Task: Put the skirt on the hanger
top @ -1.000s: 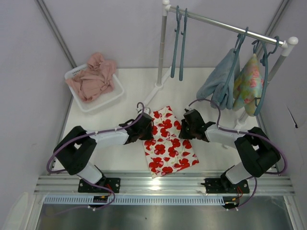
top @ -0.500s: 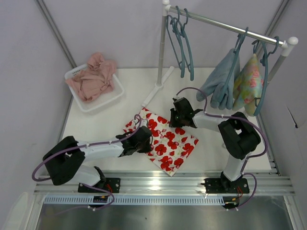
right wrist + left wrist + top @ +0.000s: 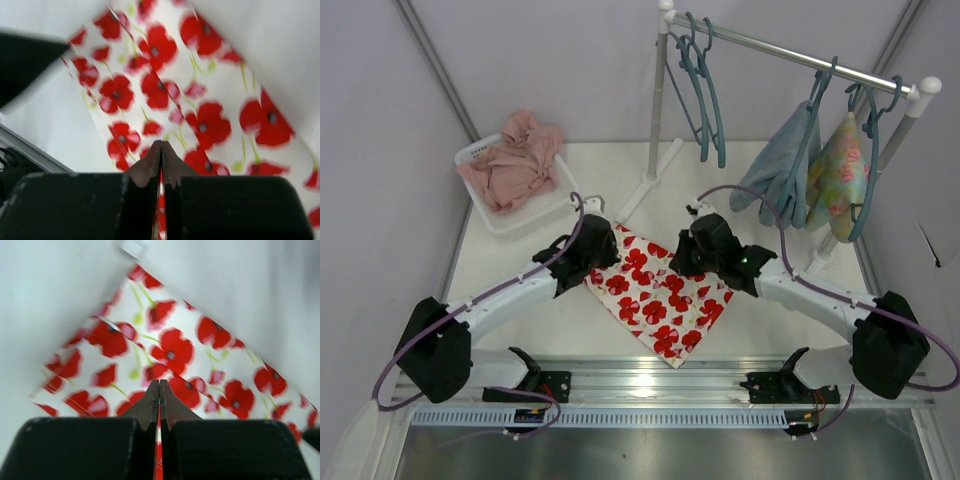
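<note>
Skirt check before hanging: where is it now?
In the top view the skirt lies front-centre on the table, beneath the left hand and right hand.

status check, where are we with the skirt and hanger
Left end effector and right end effector both shut above the skirt. Skirt spread beneath them, hanger on rail, untouched.

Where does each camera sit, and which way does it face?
Top external: above and behind the bases, looking down at the table, left arm and right arm in full view.
Left wrist: on the left arm, looking along the left gripper above the skirt.
Right wrist: same along the right gripper, above the skirt too.
Shared: all show the skirt.
</note>
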Motion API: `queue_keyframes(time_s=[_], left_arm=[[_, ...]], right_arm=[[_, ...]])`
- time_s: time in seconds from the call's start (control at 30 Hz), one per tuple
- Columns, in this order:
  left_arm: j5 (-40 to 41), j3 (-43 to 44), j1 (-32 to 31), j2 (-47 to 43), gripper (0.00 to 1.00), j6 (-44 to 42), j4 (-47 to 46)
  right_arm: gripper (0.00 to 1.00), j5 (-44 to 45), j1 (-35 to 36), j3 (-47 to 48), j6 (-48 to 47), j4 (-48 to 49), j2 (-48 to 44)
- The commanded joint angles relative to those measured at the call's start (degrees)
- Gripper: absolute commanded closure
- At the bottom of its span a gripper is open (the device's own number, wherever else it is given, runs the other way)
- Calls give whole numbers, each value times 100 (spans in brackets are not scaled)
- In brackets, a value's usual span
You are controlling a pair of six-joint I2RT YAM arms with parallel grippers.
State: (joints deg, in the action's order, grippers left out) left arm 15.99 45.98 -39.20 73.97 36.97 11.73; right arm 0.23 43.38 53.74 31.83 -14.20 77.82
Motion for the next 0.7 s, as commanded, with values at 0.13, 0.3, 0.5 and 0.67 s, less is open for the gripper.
queue_keyframes(time_s=[0.13, 0.3, 0.5, 0.67], left_arm=[[-570, -18, 641, 529, 100, -551, -442], [-843, -255, 642, 925, 100, -384, -820], [-641, -738, 642, 1058, 100, -208, -926], [-746, -1248, 554, 952, 100, 73, -1041]], right_arm=[[100, 671, 250, -1619, 1614, -67, -531], [100, 855, 259, -1849, 1730, 66, -365], [100, 1005, 189, -1674, 1466, 136, 206], [100, 1076, -74, -1436, 1142, 206, 619]])
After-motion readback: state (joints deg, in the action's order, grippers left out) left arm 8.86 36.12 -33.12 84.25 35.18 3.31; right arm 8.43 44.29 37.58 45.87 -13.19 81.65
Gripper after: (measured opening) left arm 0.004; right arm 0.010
